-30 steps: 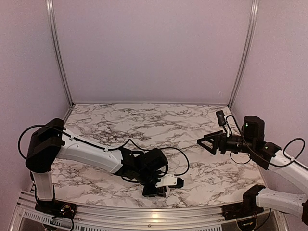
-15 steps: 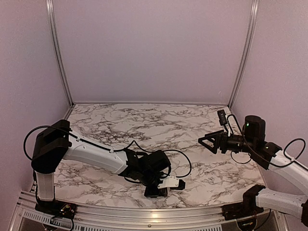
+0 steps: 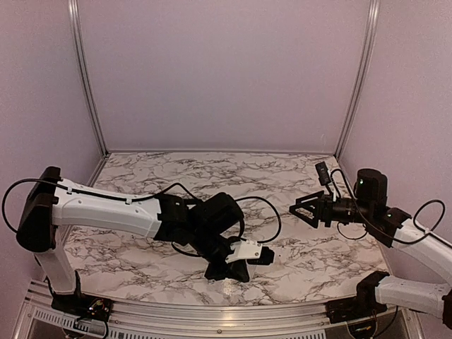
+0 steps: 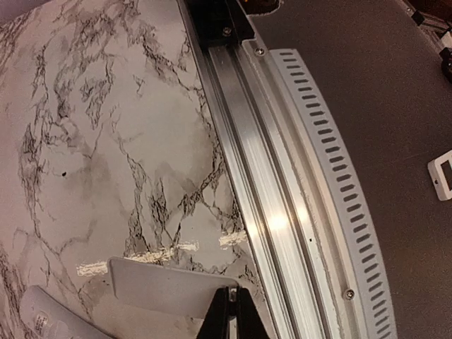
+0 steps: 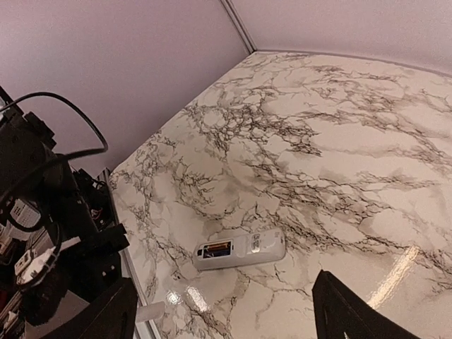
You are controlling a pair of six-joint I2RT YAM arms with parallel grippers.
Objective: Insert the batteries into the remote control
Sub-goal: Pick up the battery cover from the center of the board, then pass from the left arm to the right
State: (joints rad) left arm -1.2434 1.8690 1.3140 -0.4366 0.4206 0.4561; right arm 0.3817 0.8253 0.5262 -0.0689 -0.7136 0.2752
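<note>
The remote control (image 5: 240,252) lies face down on the marble table with its battery bay uncovered. One golden battery (image 5: 219,248) sits in that bay. My left gripper (image 4: 233,295) is shut on the edge of a flat white battery cover (image 4: 162,284), held low beside the table's front rail (image 4: 265,212). A rounded white end of the remote (image 4: 49,321) shows at the lower left of the left wrist view. In the top view the left gripper (image 3: 227,272) hangs near the front edge. My right gripper (image 3: 300,208) hovers open over the right side, its fingers (image 5: 346,311) wide apart with nothing between them.
The left arm (image 3: 113,212) stretches across the front left of the table, with its cable (image 3: 265,212) looping over the marble. An aluminium rail and a perforated strip (image 4: 332,176) run along the near edge. Purple walls close in the back and sides.
The left gripper is still shut on the white cover. The left arm's shoulder has swung left and its wrist has shifted slightly. The right arm has hardly moved.
</note>
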